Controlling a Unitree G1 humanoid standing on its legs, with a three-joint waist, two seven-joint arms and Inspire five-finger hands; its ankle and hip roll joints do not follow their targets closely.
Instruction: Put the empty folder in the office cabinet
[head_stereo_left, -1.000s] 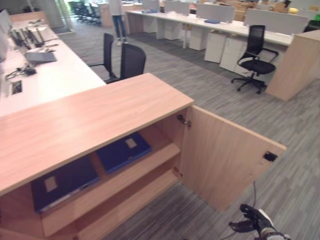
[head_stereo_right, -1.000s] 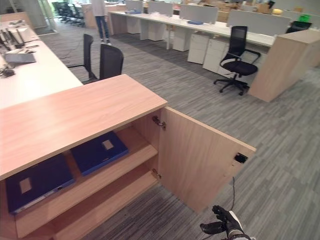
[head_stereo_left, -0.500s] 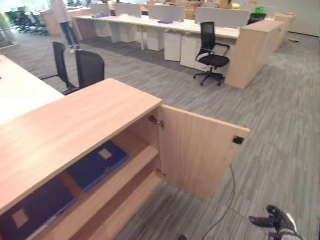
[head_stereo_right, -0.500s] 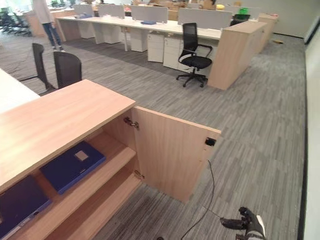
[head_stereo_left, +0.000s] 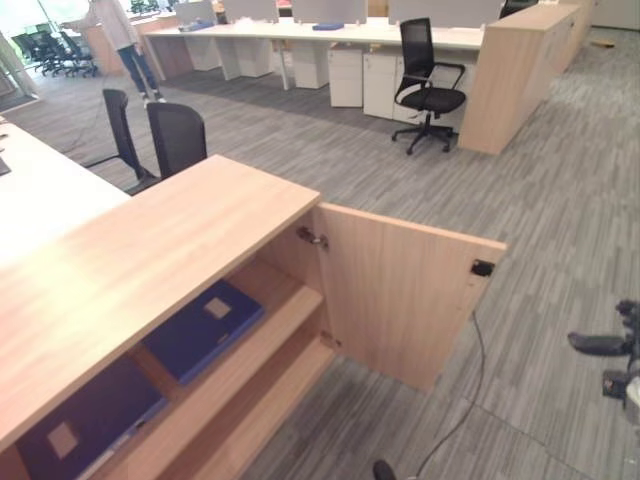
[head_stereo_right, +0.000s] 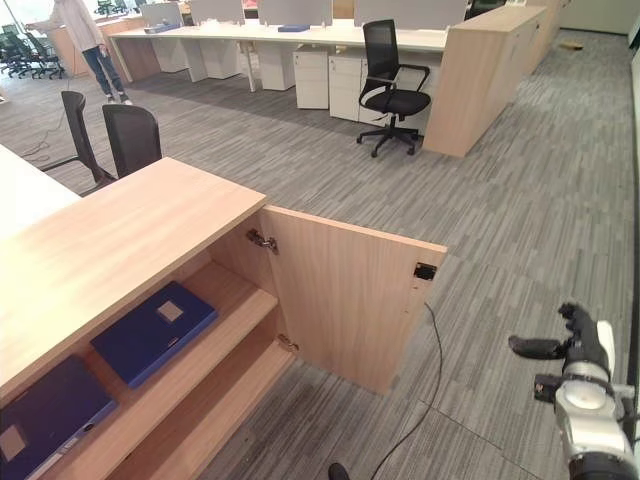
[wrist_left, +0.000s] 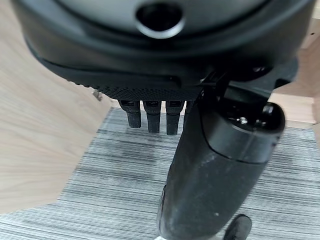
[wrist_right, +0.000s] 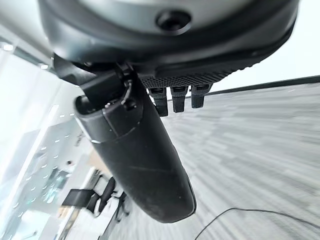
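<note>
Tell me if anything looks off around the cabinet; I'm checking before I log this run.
The cabinet door stands wide open over the carpet. Two dark blue folders lie flat on the upper shelf rather than upright, neatly enough. Nothing is spilled or damaged. The right hand and the left hand hold nothing.

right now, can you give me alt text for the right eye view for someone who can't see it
A light wooden office cabinet stands with its door swung open, two dark blue folders lying flat on its upper shelf. The robot's dark right hand hovers empty over grey striped carpet at lower right. Behind are black office chairs and a person.
</note>
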